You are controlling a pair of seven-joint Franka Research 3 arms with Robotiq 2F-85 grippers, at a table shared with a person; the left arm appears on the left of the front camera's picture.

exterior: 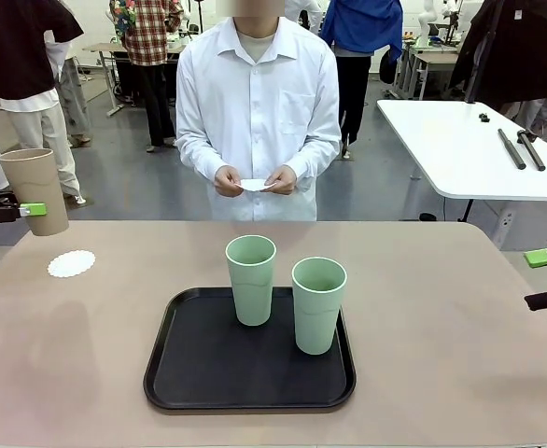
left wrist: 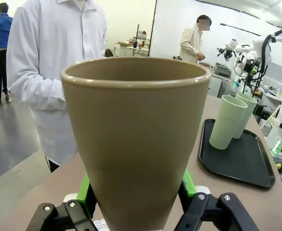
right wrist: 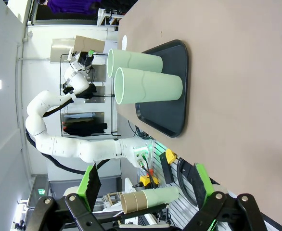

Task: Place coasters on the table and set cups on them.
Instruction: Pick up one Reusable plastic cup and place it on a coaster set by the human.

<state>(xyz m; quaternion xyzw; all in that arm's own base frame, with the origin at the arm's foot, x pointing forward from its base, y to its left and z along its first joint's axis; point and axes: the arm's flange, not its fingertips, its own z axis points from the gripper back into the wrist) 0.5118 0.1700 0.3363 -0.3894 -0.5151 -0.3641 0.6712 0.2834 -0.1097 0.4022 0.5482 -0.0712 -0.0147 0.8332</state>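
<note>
Left gripper (left wrist: 136,192): clamped on the tan cup (exterior: 35,189), green pads on both sides of its lower wall.
Tan cup: upright, held in the air at the left edge of the front view.
Coaster (exterior: 72,263): flat on the table (exterior: 441,327), centre left, below and slightly right of the tan cup, nothing on it.
Green cups (exterior: 251,278) (exterior: 318,303): upright on the black tray (exterior: 199,373) in the middle, with a small gap between them.
Right gripper (right wrist: 143,187): fingers spread wide, nothing between them.
Person: top centre, both hands (exterior: 227,180) (exterior: 281,179) holding a flat white paper piece (exterior: 254,185).

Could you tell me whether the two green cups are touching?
Apart: the front view shows tray between the left green cup and right green cup.
</note>
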